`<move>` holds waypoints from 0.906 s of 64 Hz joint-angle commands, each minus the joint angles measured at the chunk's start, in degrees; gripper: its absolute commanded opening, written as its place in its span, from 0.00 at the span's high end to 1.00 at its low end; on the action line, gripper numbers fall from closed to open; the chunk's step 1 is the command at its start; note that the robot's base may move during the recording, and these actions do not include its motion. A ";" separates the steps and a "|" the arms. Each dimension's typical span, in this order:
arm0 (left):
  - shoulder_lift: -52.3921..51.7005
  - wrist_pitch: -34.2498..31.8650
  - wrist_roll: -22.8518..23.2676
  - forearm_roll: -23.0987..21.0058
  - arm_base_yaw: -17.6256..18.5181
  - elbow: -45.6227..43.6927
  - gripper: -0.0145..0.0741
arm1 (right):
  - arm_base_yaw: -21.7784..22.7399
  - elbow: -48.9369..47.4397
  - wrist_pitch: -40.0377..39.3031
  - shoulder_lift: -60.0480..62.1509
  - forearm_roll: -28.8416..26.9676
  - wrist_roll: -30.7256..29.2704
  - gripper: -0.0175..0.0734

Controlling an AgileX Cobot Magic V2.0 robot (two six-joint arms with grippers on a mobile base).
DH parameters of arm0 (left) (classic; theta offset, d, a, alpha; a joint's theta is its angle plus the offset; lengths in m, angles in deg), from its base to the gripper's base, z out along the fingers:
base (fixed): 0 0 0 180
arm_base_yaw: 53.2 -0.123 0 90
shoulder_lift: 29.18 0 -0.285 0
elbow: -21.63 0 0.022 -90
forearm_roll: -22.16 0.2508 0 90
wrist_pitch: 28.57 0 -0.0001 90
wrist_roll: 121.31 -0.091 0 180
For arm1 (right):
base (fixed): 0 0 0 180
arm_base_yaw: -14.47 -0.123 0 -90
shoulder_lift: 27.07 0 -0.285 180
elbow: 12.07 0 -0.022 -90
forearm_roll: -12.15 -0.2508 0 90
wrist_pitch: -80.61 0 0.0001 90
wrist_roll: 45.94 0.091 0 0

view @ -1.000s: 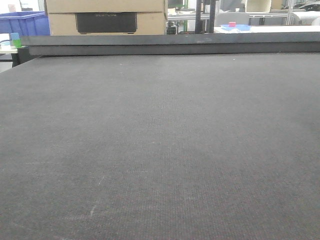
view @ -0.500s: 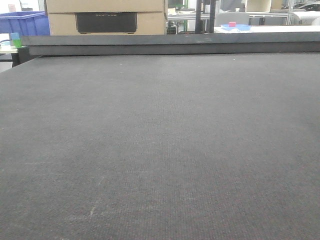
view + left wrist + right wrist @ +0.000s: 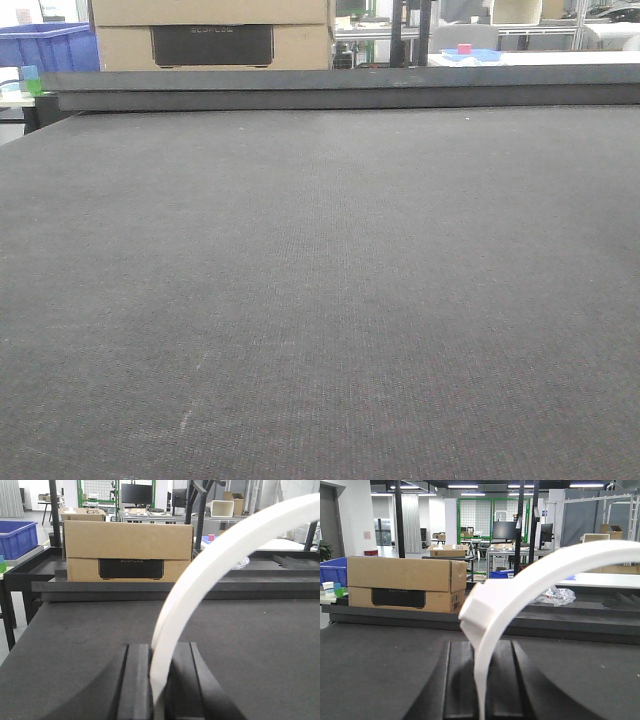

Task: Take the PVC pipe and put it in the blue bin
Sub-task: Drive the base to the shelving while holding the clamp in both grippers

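In the left wrist view my left gripper is empty, and its own white curved strip rises from between the black fingers and arches up to the right. The right wrist view shows my right gripper empty too, with a similar white curved piece of its own that has a blocky step near its bend. The blue bin stands beyond the table's far left corner and also shows as the blue bin and the blue bin. Neither gripper appears in the front view.
A dark felt table fills the front view. A raised black ledge runs along its far edge. A cardboard box stands behind that ledge. A crumpled clear bag lies at the back right.
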 commanded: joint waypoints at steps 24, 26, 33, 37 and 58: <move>-0.42 -1.38 0.11 -0.13 0.23 0.05 0.96 | 0.00 0.01 -1.23 0.16 0.34 -0.39 0.99; -0.42 -1.38 0.11 -0.13 0.23 0.05 0.96 | 0.00 0.01 -1.23 0.16 0.34 -0.39 0.99; -0.42 -1.38 0.11 -0.13 0.23 0.05 0.96 | 0.00 0.01 -1.23 0.16 0.34 -0.39 0.99; -0.42 -1.38 0.11 -0.13 0.23 0.05 0.96 | 0.00 0.01 -1.23 0.16 0.34 -0.39 0.99; -0.42 -1.38 0.11 -0.13 0.23 0.05 0.96 | 0.00 0.01 -1.23 0.16 0.34 -0.39 0.99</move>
